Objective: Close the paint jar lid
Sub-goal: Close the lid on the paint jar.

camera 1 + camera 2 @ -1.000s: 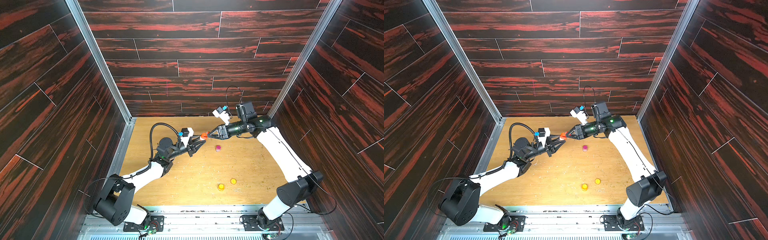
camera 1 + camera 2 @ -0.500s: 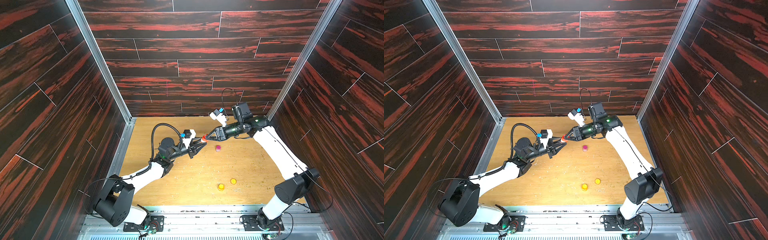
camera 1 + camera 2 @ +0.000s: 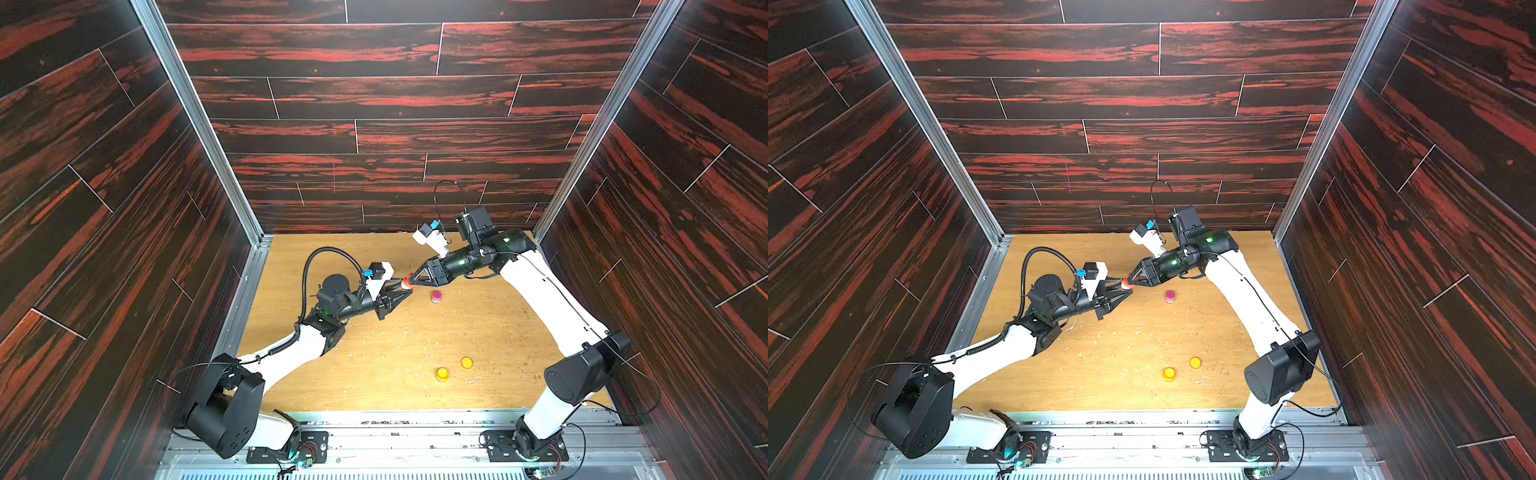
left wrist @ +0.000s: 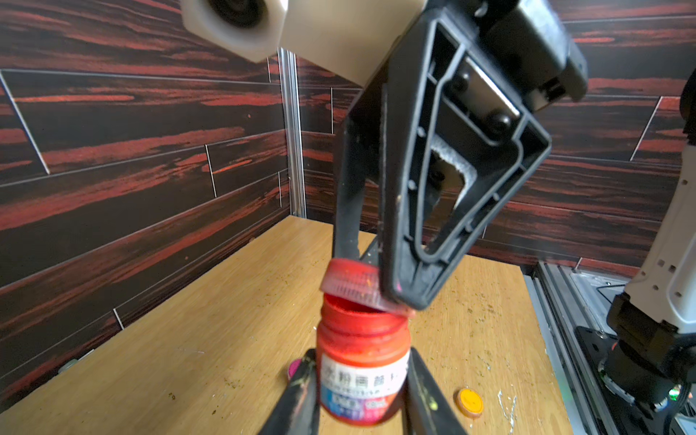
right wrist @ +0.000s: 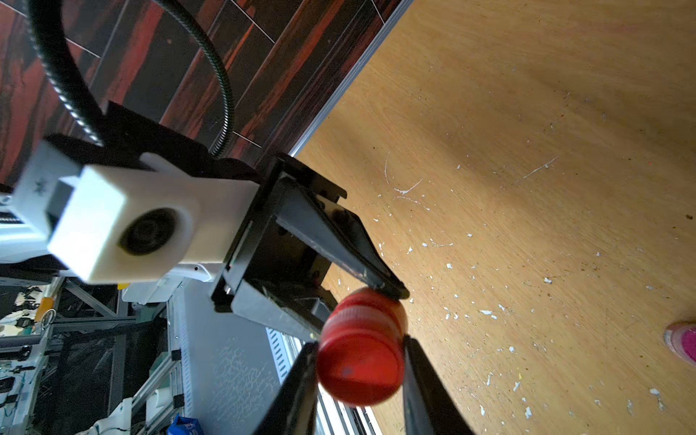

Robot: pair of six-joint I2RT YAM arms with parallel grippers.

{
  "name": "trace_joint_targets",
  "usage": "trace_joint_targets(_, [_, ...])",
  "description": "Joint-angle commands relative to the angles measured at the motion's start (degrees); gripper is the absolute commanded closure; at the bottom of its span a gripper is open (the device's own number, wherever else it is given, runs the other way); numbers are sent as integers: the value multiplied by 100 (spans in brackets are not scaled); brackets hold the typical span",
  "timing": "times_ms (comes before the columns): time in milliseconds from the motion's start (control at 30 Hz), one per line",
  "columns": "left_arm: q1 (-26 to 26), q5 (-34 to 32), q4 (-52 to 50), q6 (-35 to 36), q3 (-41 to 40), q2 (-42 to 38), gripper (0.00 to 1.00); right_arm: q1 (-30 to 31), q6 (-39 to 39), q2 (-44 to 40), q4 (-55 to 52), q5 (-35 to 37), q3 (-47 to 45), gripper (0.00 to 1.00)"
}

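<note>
Brings red lid onto red paint jar, apart a second ago. Pinches jar by its labelled body in left gripper, raised above wooden table's far middle, just left of magenta jar. Pinches lid in right gripper, tilted on open mouth, one edge touching, not seated.

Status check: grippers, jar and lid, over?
Left gripper shut on red jar. Right gripper shut on red lid, tilted at jar mouth, not seated. Pink jar on table, apart.
</note>
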Motion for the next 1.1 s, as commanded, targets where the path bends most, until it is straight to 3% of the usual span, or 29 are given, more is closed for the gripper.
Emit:
trace_joint_targets(0, [-128,225,-353,350,275,-226,71,287,-377,246,-319,-49,254,68])
trace_joint_targets(667, [-279,376,-1539,920,523,-448,72,806,-1258,574,-1066,468,542,69])
trace_joint_targets(1067, [-283,196,-2063,1147,585,-589,73,905,-1118,433,-1080,1282,488,70])
